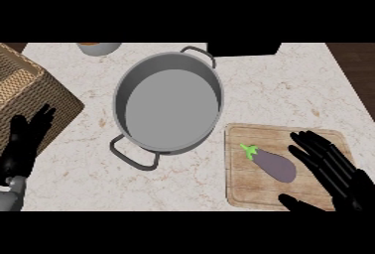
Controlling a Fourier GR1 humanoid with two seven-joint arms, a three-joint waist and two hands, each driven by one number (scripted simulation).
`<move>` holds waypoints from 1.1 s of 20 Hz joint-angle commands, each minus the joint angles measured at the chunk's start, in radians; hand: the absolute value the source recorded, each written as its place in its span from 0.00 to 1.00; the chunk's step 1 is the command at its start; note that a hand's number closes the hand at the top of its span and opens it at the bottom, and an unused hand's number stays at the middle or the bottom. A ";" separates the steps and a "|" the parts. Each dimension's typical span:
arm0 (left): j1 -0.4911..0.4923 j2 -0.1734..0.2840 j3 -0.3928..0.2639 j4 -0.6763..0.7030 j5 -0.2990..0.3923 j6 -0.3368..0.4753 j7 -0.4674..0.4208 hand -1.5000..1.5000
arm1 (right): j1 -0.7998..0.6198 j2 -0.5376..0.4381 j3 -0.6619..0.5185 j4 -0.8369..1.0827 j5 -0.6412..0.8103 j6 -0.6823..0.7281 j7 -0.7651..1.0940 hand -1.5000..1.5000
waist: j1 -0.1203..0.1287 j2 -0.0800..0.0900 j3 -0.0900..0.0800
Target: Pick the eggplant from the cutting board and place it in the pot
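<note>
Eggplant [274, 164] lay on the board [245, 193], green stem toward the pot [168, 106], body angled toward the right hand [338, 177]. Not held. Right hand was over the board's right part, fingers straight and spread, thumb low near the board's front edge, just beside the eggplant; contact could not be judged. Pot stood left of the board, nothing inside, handles at far right and near left. Left hand [23, 141] rested open at the left edge, fingers up, by a wicker basket [29, 94].
</note>
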 commanded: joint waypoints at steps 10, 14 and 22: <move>0.007 0.006 0.010 -0.041 -0.017 0.015 0.061 0.50 | 0.268 -0.227 0.024 -0.415 0.420 0.483 0.593 0.00 | 0.024 0.013 -0.007; 0.049 -0.033 -0.027 -0.071 -0.044 0.027 0.058 0.50 | 0.261 -0.215 0.136 -0.496 0.421 0.646 0.744 0.00 | 0.044 0.015 -0.004; -0.019 -0.045 0.012 -0.002 -0.069 -0.020 0.055 0.50 | 0.041 -0.078 0.245 -0.417 0.445 0.795 0.961 0.00 | 0.047 0.018 -0.002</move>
